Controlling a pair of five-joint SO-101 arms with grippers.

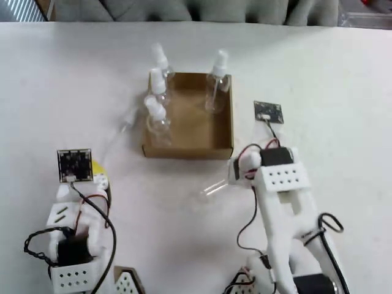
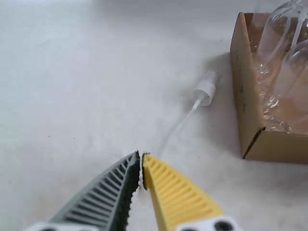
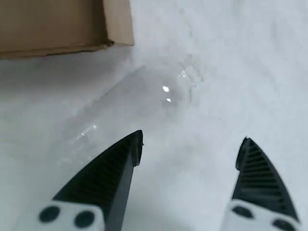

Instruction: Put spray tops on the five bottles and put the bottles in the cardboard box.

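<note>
The white desk is carrying the cardboard box, which is holding four capped bottles standing upright. The right gripper is hovering open near the box's front corner, over the fifth bottle, which is lying on its side. The left gripper is sitting closed off the box's left side, its tips by the tube of the loose spray top lying beside the box's left wall.

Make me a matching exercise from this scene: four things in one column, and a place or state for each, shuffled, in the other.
Things
1. loose spray top
2. lying bottle
3. left gripper
4. right gripper

Places or states
A. fingers open
B. on the table, in front of the cardboard box
C. fingers shut
D. on the table, on the box's left-arm side

Pairs: 1-D, 2-B, 3-C, 4-A
</note>
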